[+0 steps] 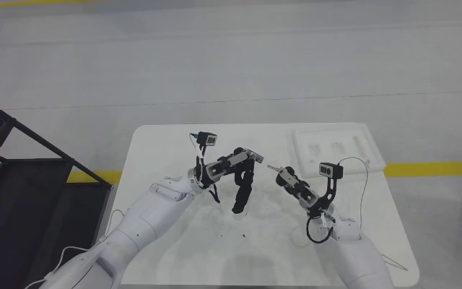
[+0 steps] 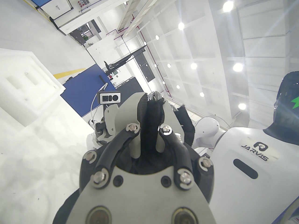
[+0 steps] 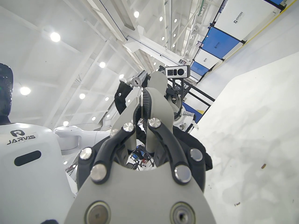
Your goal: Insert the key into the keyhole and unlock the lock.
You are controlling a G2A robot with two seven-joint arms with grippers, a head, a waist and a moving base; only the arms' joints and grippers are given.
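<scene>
White table (image 1: 155,155), surface scuffed. White foam tray (image 1: 336,148) with recesses lies at far right corner. Few small dark specks (image 1: 245,235) mid-table.

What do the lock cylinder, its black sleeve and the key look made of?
Lock cylinder: silvery, glossy with glints, likely bare metal. Black sleeve, gripped in the left claw: matte with frayed edges, probably woven fabric. Key, in the right claw: thin pale edge-on strip, seemingly metal; hard to confirm.
</scene>
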